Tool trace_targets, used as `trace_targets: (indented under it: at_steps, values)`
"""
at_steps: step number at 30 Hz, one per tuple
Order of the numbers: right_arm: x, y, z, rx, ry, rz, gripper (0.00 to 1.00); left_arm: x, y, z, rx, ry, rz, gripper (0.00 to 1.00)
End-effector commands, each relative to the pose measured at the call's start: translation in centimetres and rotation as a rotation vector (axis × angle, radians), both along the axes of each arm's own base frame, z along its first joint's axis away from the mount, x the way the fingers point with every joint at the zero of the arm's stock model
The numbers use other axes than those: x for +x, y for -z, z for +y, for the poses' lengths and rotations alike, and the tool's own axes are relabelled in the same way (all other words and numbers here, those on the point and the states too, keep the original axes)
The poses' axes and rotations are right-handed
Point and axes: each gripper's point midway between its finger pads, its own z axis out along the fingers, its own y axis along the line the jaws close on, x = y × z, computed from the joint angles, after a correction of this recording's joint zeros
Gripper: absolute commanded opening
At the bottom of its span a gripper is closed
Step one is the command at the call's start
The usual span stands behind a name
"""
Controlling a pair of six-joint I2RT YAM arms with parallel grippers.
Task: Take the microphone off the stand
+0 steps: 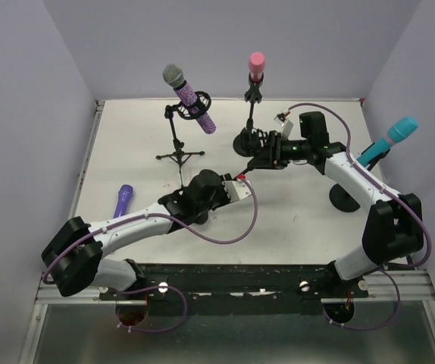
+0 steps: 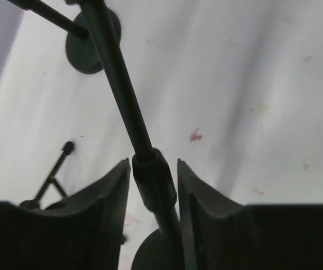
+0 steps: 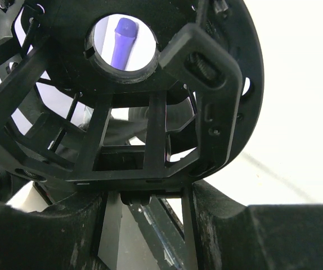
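A plain purple microphone lies flat on the white table at the left, apart from any stand. It shows again through the empty ring of the black shock mount as the purple microphone. My right gripper is shut on the bottom of that mount. The mount's thin black stand pole slants down toward my left gripper. The left gripper is open around the pole's collar, above a round dark base at the bottom of the left wrist view.
A glittery purple microphone sits in a tripod stand at the back left. A pink microphone stands on a round-based stand behind my grippers. A teal microphone leans on a stand at the right. Walls close three sides.
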Motion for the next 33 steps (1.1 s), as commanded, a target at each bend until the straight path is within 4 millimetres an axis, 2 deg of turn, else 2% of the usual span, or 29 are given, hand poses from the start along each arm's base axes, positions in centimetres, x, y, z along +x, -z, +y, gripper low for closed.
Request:
trace_targets:
  at_steps: [1, 2, 4, 6, 10, 15, 19, 21, 22, 25, 28, 30, 32, 33]
  values:
    - [-3.2, 0.3, 0.9, 0.027, -0.113, 0.031, 0.01, -2.7, -3.0, -1.4, -0.142, 0.167, 0.198, 0.68]
    - [-3.5, 0.0, 0.9, 0.035, -0.133, 0.008, 0.01, -4.1, -3.4, -1.5, -0.176, 0.232, 0.261, 0.73]
    - [-4.2, -0.1, 0.7, 0.037, -0.164, -0.035, 0.01, -6.7, -4.1, -1.4, -0.240, 0.362, 0.364, 0.77]
    - [-5.0, -0.1, 0.5, 0.033, -0.217, -0.097, 0.01, -8.1, -4.2, -0.7, -0.289, 0.437, 0.462, 0.78]
    - [-5.8, -0.4, 0.2, 0.035, -0.258, -0.209, 0.01, -9.0, -3.9, 0.2, -0.397, 0.501, 0.667, 0.78]
    - [-5.9, -0.8, 0.2, 0.047, -0.256, -0.267, 0.01, -9.9, -2.5, -0.3, -0.421, 0.581, 0.814, 0.75]
    - [-6.0, -1.2, 0.0, 0.046, -0.267, -0.290, 0.01, -8.5, -1.4, -1.2, -0.421, 0.568, 0.834, 0.71]
    - [-6.1, -1.3, 0.1, 0.043, -0.271, -0.292, 0.01, -8.0, -1.3, -1.6, -0.426, 0.577, 0.839, 0.64]
    - [-6.2, -1.3, 0.0, 0.042, -0.271, -0.294, 0.01, -7.9, -1.4, -1.9, -0.430, 0.586, 0.848, 0.56]
    - [-6.4, -1.3, 0.0, 0.042, -0.270, -0.288, 0.01, -7.8, -1.5, -2.3, -0.441, 0.607, 0.893, 0.31]
    - [-6.0, -1.3, -0.1, 0.032, -0.245, -0.276, 0.01, -8.0, -2.1, -2.4, -0.431, 0.619, 0.875, 0.00]
    - [-4.9, -1.2, -0.3, 0.000, -0.169, -0.230, 0.01, -7.7, -3.1, -2.5, -0.399, 0.595, 0.750, 0.00]
    - [-3.4, -0.3, -0.9, -0.070, -0.062, -0.152, 0.01, -5.3, -4.1, -2.3, -0.370, 0.460, 0.465, 0.00]
    - [-2.9, -0.1, -1.1, -0.094, -0.031, -0.130, 0.01, -4.0, -5.7, -2.3, -0.372, 0.390, 0.273, 0.00]
